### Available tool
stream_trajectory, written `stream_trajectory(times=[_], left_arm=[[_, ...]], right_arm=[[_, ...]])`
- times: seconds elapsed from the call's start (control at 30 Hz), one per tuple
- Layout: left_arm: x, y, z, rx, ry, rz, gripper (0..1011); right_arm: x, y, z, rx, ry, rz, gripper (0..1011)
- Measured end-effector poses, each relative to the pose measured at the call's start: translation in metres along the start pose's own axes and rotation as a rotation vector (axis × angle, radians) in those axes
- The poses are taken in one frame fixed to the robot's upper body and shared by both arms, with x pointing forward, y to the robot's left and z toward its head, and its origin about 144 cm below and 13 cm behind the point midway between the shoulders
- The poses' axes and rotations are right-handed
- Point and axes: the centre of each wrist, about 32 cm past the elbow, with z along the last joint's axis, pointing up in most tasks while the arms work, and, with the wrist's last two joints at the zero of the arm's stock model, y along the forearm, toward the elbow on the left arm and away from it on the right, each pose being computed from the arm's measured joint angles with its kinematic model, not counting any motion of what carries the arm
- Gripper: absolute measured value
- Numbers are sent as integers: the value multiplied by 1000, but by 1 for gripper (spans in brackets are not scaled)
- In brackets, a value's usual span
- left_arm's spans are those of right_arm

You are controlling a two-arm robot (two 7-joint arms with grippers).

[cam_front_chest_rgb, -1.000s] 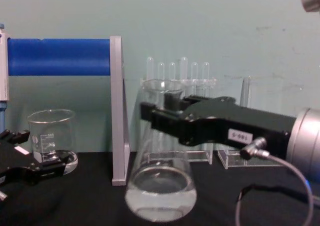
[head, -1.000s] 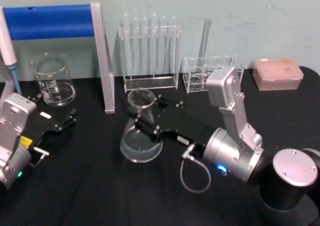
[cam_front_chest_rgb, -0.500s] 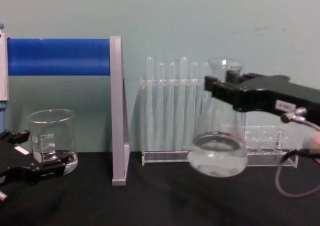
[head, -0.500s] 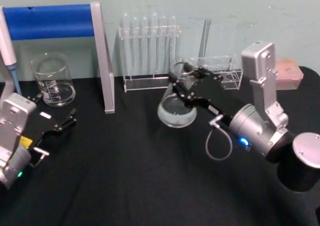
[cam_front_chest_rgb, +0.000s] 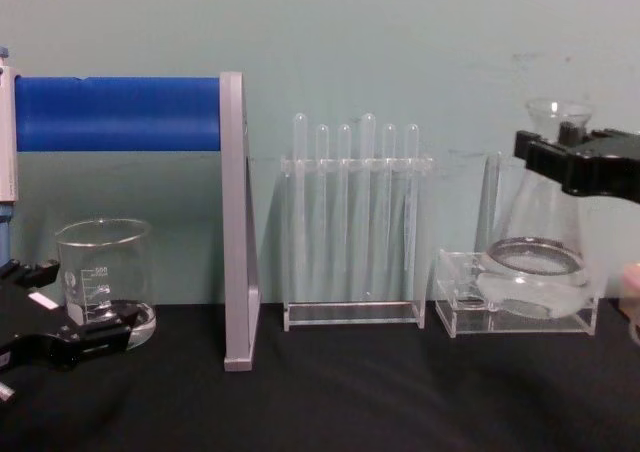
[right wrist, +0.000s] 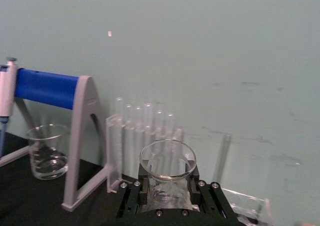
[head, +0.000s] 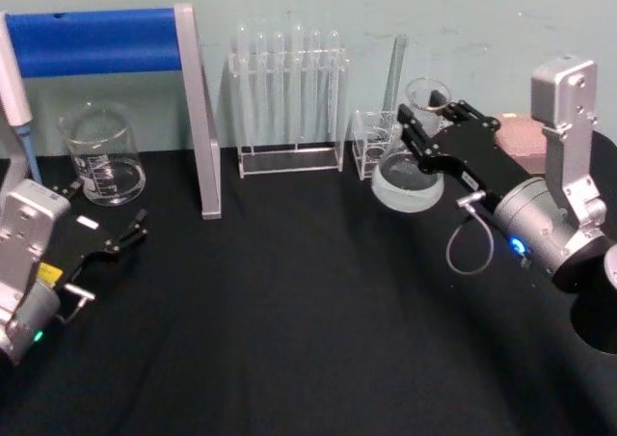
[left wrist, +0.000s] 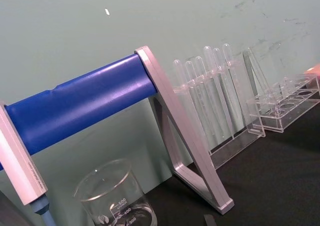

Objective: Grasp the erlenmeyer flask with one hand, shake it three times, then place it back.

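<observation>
Black cloth covered the table [head: 289, 359] beneath a pale green wall, and over on the robot's right side the action was well under way: the right pincer [head: 424, 116] had the erlenmeyer flask [head: 409, 180] clamped by its neck, jaws closed on the glass just under the flared rim. The flask hung at the far right of the table, its wide base up in front of the small clear rack [cam_front_chest_rgb: 460, 297], and it looked to be clear of the cloth. So the grasp was done and the flask was up, which put this somewhere in the shaking. How many of the three shakes were spent, one moment could not say, and the setting down was all still to come. The left pincer [head: 111, 238] sat idle at the near left, jaws apart, close by the beaker [head: 101, 156]. Some things were hard to judge. In the chest view the right pincer ran off the right edge. The flask's white marks could not be read. Whether its base touched the rack behind, or hung in front of it, I could not tell.
</observation>
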Motion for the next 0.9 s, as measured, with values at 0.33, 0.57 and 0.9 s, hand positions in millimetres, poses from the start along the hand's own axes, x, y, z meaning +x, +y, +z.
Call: stream_trajectory(times=[0.33,0.57,0.9], left_arm=[[0,0,0,0,0,0,1001],[0,0,0,0,0,0,1001],[0,0,0,0,0,0,1001]], right_arm=[[1,0,-1,3,7,-8,453],[-12,1,0,-1,20,55,453],[-39,1,0,-9,44,204,453]])
